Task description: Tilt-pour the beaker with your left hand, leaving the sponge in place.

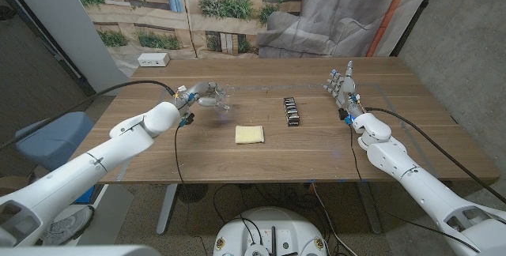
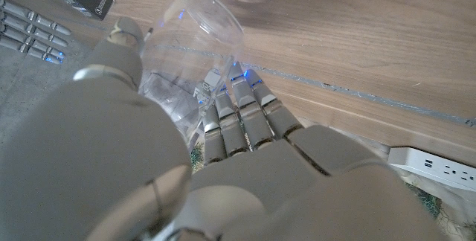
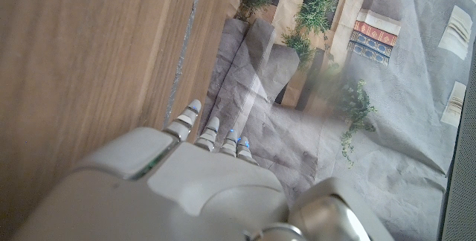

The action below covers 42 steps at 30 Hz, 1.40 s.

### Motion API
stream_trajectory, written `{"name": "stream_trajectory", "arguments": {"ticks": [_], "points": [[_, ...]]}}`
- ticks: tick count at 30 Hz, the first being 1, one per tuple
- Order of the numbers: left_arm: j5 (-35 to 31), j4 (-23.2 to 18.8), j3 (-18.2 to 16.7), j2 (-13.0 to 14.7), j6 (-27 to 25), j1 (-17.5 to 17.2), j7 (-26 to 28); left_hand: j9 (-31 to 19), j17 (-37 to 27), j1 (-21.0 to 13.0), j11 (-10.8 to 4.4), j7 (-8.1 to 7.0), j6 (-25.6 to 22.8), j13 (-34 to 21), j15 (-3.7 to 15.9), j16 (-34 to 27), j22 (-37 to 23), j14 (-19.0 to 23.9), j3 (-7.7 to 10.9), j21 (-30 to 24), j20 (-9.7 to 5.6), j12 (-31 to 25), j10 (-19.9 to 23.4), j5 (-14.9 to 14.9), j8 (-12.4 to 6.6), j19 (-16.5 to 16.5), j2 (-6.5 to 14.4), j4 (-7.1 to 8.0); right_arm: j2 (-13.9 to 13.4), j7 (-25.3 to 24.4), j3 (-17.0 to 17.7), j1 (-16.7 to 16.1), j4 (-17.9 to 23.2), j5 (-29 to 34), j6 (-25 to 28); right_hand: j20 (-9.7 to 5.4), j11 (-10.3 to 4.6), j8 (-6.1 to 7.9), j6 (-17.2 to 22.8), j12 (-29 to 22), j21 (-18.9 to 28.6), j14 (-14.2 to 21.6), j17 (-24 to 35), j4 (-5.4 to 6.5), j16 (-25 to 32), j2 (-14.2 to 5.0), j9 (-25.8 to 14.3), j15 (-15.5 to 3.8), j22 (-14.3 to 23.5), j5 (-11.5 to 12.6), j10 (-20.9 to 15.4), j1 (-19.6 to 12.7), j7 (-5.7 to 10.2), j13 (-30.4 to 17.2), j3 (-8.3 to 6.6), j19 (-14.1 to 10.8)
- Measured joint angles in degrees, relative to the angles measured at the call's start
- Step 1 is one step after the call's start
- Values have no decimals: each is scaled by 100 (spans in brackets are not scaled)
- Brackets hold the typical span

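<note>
Clear beaker (image 2: pixel 192 36) sits gripped in the left hand (image 1: pixel 198 96), lifted off the table (image 1: pixel 316 141) and tipped sideways, though nothing pours out. Sponge (image 1: pixel 250 134) lies untouched nearby. Right hand (image 1: pixel 341 84) stands spread, holding nothing. Setting down remains.

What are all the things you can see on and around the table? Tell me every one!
beaker: one, clear, tilted in the left hand above the table's left side
sponge: one, pale yellow, middle of the table
black pack: one, black with silvery pieces, right of the sponge
power strip: one, white, far left corner
table: one, wooden
left hand: one, grey-white, holds the beaker
right hand: one, grey-white, fingers apart, holds nothing, right side
</note>
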<state>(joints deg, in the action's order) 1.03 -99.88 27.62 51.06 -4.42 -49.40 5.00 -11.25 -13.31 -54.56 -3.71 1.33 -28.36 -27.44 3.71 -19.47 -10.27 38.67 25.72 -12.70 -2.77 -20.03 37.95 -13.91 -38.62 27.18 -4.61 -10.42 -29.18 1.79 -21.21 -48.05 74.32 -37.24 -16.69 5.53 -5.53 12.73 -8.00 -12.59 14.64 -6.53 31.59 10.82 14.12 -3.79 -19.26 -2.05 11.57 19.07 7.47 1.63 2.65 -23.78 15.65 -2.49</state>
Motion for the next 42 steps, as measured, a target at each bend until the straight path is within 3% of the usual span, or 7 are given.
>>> {"name": "stream_trajectory", "arguments": {"ticks": [3, 4, 20, 25, 28, 42], "points": [[18, 0, 0, 0, 136, 0, 125, 5, 27, 0, -31, 0, 0, 1, -1, 90, 0, -167, 0, 22, 11, 57, -31, 0, 0, -29, 0, 0, 0, 0, 0, 0, 0, 0, 0, 0, 0, 0, 0, 0, 0, 0, 8, 0, 0, 0, 0, 0, 0, 0, 0, 0, 0, 0, 0, 0], [22, 185, -60, -125, 201, -148, 196, 6, 47, 0, -31, 0, 0, 9, -2, 107, 0, -187, 0, 22, 11, 58, -30, 0, 0, -29, 0, 0, 0, 0, 0, 0, -1, 0, 0, 0, 0, 0, 0, 0, 0, 0, 14, 0, 0, 0, 0, 0, 0, 0, 0, 0, 0, 0, 0, 0], [5, 584, -110, -485, 905, -437, 861, 52, 134, 0, -123, 0, 0, 120, -31, 255, 0, -215, 0, 43, 11, 191, -21, 40, 0, -90, 0, 0, 0, 1, 0, 0, -2, 0, 0, 0, 0, 0, 0, 0, 0, 0, 0, 0, 0, 0, 0, 0, 0, 0, 0, 0, 0, 0, 0, 0], [1, 584, -110, -485, 1071, -437, 1019, 55, 133, 0, -123, 0, 0, 147, -31, 255, 1, -215, 0, 43, 8, 195, -21, 40, 0, -93, 0, 0, 0, 1, 0, 0, -2, 0, 0, 0, 0, 0, 0, 0, 0, 0, 0, 0, 0, 0, 0, 0, 0, 0, 0, 0, 0, 0, 0, 0], [0, 792, -150, -601, 1151, -683, 1125, 54, 160, 0, -125, 0, 0, 151, -44, 294, 0, -228, 19, 65, 23, 223, -23, 41, 0, -162, 0, -19, 0, 0, 0, -1, -1, 1, 0, 0, 0, 0, 0, 0, 0, 0, 0, 0, 0, 0, 0, 0, 0, 0, 0, 0, 0, 0, 0, 0], [-91, 1020, -216, -805, 1429, -959, 1662, 72, 160, 0, -155, 0, 0, 238, -51, 444, 1, -501, 25, 110, 23, 349, -31, 84, 1, -366, 0, -25, 0, 0, 0, -2, -1, 1, -2, 0, 0, 0, 0, 0, 0, 0, 0, 0, 0, 0, 0, 0, 0, 0, 0, 0, 0, 0, 0, 0]]}}
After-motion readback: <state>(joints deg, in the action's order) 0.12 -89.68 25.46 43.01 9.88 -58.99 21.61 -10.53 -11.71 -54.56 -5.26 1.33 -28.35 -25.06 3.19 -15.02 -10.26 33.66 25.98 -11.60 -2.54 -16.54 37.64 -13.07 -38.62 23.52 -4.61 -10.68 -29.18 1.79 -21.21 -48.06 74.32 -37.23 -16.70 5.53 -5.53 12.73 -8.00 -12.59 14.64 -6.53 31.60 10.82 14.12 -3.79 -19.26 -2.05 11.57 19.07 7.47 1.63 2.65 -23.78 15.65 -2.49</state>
